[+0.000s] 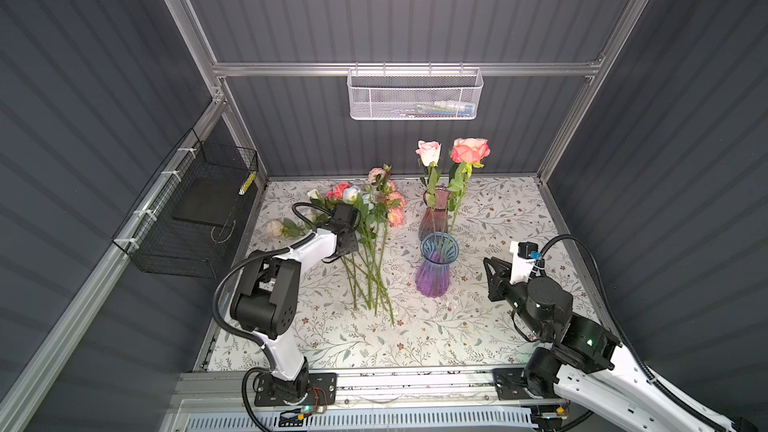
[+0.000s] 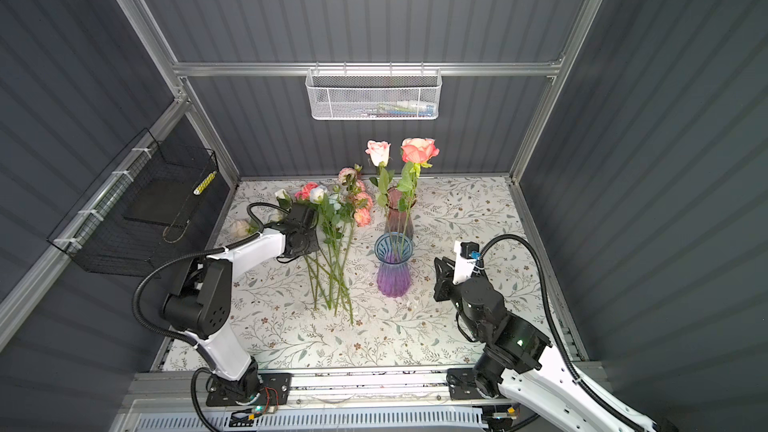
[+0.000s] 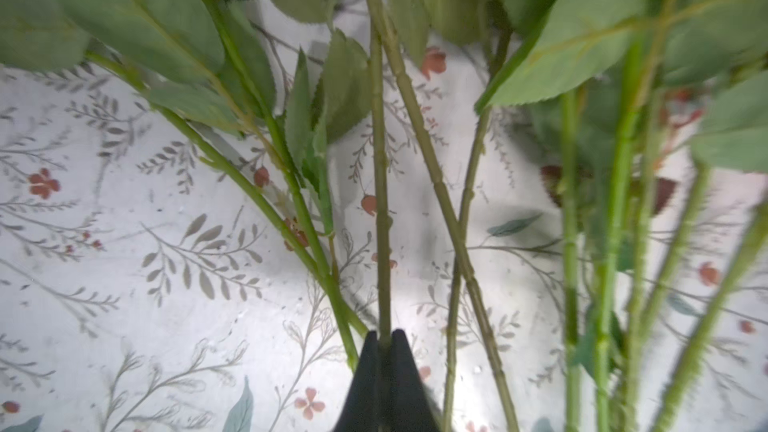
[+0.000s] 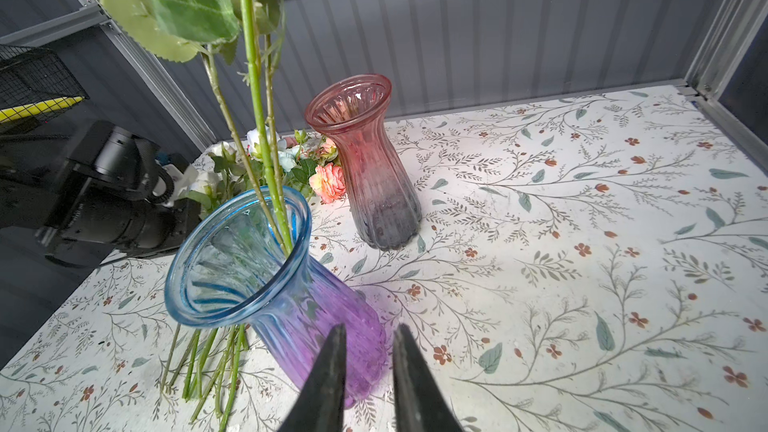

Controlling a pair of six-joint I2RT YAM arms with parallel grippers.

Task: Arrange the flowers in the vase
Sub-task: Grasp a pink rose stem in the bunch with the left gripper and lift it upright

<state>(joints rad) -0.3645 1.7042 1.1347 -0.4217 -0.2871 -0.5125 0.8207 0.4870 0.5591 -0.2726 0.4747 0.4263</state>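
Several flowers (image 1: 374,218) (image 2: 338,218) lie in a bundle on the table, blooms toward the back. My left gripper (image 3: 385,336) is shut on one green stem (image 3: 381,201) of that bundle; in both top views its wrist (image 1: 345,226) covers the fingers. A pale pink rose (image 1: 428,152) and a coral rose (image 1: 469,150) stand in the blue-and-purple vase (image 1: 438,265) (image 4: 266,276). Behind it the pink vase (image 1: 434,214) (image 4: 370,168) holds nothing. My right gripper (image 4: 371,328) (image 1: 492,268) hovers mostly shut just right of the blue vase, with nothing between its fingers.
One pale bloom (image 1: 274,227) lies apart at the far left of the floral table cover (image 1: 498,326). A white mesh basket (image 1: 415,93) hangs on the back rail. A black wire basket (image 1: 195,209) is fixed to the left wall.
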